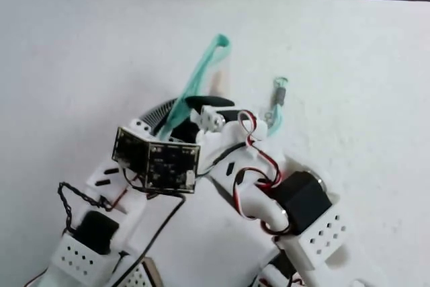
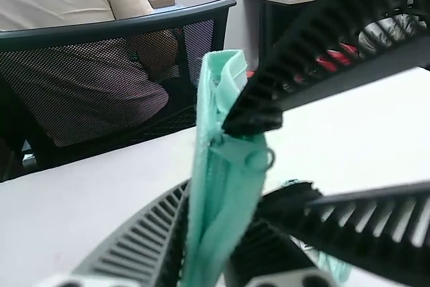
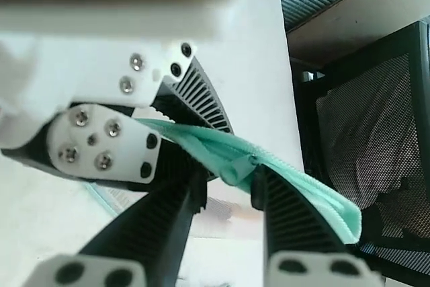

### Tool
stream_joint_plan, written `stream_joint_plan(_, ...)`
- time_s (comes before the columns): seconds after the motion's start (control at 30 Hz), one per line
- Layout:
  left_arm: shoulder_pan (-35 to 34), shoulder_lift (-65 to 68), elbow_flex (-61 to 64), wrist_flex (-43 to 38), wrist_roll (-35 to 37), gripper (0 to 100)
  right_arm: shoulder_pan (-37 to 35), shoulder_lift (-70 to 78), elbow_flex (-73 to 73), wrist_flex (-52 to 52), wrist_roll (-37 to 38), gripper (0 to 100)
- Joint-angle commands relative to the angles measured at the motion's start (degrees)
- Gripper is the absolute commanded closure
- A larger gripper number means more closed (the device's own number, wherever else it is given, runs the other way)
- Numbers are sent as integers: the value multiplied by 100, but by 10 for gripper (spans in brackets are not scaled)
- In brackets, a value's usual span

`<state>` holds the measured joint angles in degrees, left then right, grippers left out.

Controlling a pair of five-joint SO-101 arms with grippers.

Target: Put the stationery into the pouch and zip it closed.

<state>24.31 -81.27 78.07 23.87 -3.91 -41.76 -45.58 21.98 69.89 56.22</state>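
From where I stand, the mint-green fabric zip pouch (image 1: 195, 78) is held on edge above the white bench (image 1: 80, 65), so from overhead it looks as thin as a strap. Its long axis runs on a slant, from the two claws near the middle of the bench out toward the far edge and a little to the right. The left claw (image 2: 215, 247) is clamped on the near end, with the fabric pinched flat between its ridged fingers. The right claw (image 3: 227, 189) sits just beyond that grip. Its two black ridged fingers stand slightly apart and straddle the pouch's zip, with the small zip slider (image 3: 238, 166) between the tips. One tip touches the zip and the other stands just clear. A small grey-and-green object (image 1: 279, 92) lies on the bench near the pouch, to its right; I can't make out what it is.
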Motion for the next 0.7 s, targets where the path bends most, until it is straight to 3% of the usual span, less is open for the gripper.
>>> stream_joint_plan(0.0,110,180,0,-44,53,976,-215,48,-53,154,-202,894)
stream_joint_plan(0.67,110,180,0,-44,53,976,-330,84,-615,224,-633,896)
